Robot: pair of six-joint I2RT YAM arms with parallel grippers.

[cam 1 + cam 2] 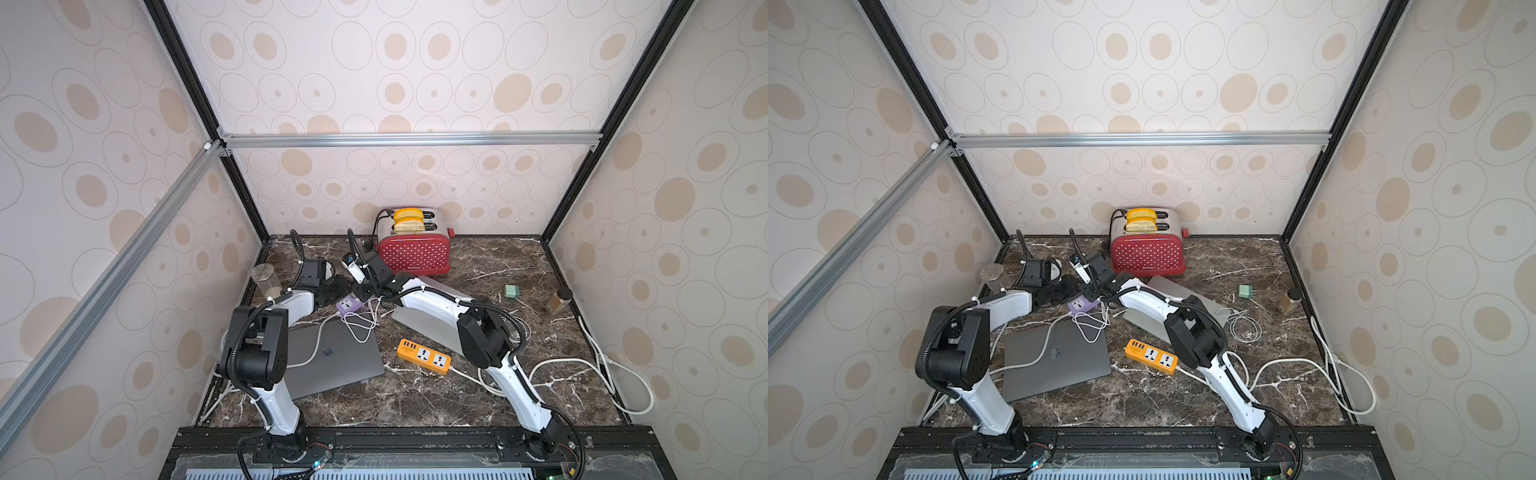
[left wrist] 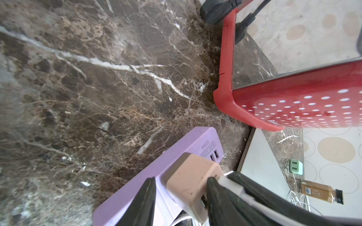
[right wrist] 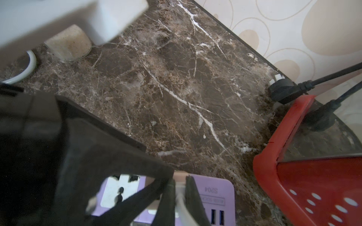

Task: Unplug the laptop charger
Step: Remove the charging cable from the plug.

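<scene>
Left wrist: left tool (image 2: 179, 187) clamps charger (image 2: 191, 180) on purple strip (image 2: 156, 168); right tool (image 3: 180, 193) pinches cable (image 3: 181, 205); toaster (image 2: 293, 105) near

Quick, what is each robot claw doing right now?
Left gripper: closed around the pale pink charger block plugged into the purple power strip.
Right gripper: shut on the charger's white cable.

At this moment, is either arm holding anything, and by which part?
Left gripper: fingers clamp the beige charger block, plugged into the purple power strip, by its sides. Right gripper: pinches the white cable near that block.
</scene>
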